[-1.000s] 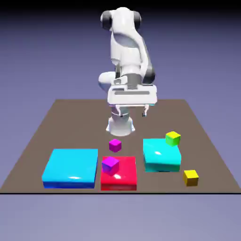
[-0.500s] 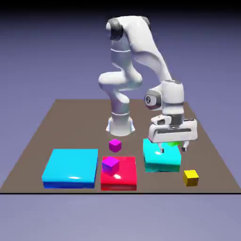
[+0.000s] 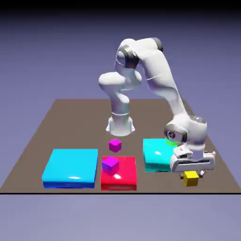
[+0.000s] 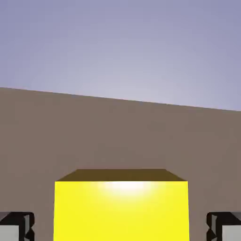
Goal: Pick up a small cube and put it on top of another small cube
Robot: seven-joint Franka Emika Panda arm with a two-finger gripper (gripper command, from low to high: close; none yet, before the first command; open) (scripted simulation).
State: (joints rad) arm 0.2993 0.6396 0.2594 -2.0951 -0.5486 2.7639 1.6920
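The small golden-yellow cube [image 3: 191, 180] rests on the brown table [image 3: 56, 127] at the exterior view's front right. My gripper [image 3: 191, 174] has come down over it, one finger on each side. In the hand view the yellow cube [image 4: 120, 207] fills the space between the grey fingertips [image 4: 17, 227], with a narrow strip of table showing on each side, so the jaws stand open around it without touching. The other small cube [image 3: 110, 164], magenta with a violet-blue side, sits on the flat red block [image 3: 120, 179], left of the gripper.
A teal block [image 3: 157, 155] lies just left of the hand, with a lime-sided yellow cube [image 3: 170, 140] on its far corner, mostly hidden by the arm. A plain magenta cube [image 3: 115, 145] sits behind the red block. A wide blue flat block [image 3: 70, 167] lies at the front left.
The arm has swung from the table's back to the front right and dropped over the golden-yellow cube. The fingers are still open around it. No cube has moved.
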